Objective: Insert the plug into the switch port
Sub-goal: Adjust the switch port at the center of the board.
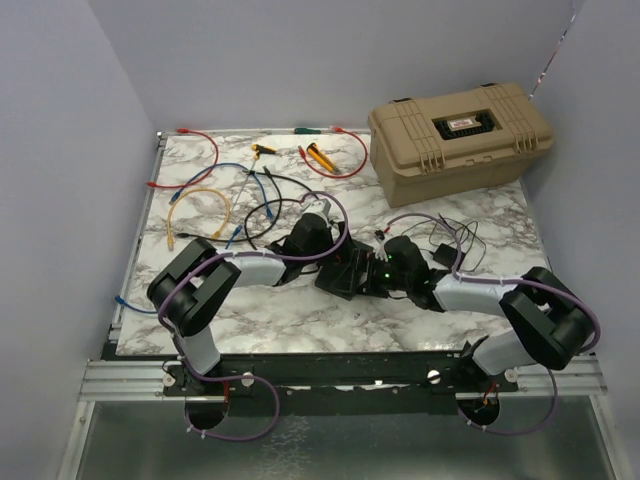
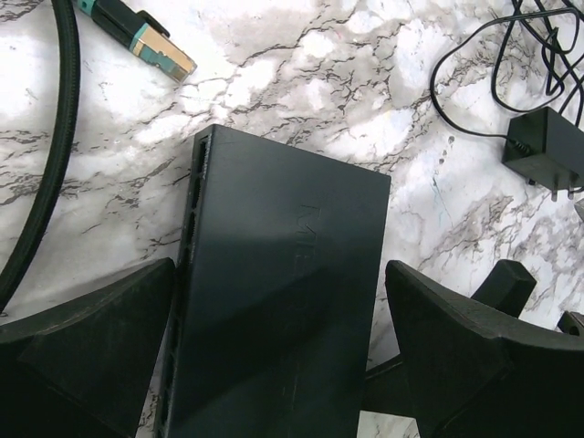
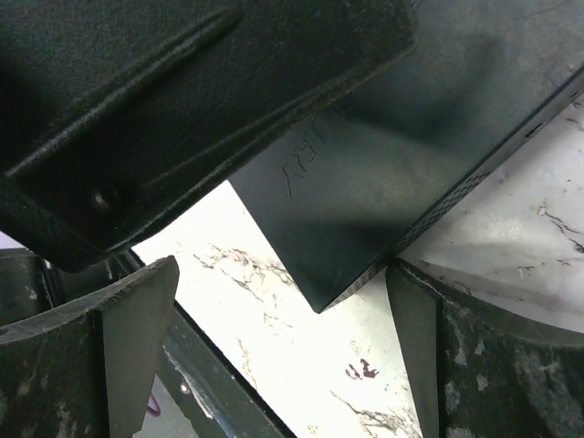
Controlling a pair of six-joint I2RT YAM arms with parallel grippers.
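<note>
While the switch (image 2: 274,292) lies mid-frame on the surface (image 2: 301,82), left jaws and right jaws stand open around it.

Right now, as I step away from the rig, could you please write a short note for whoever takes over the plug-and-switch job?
Left gripper: open, straddling the switch, gripping nothing.
Right gripper: open, with a corner of the switch between its fingers, gripping nothing.
Things: the switch lies flat on the marble table. The plug, teal with a gold tip, lies loose on the table beyond the ports, apart from the switch.
Done: nothing yet; the plug is neither picked up nor inserted.
Left: grasp the plug, line it up with a port, push it in.
</note>
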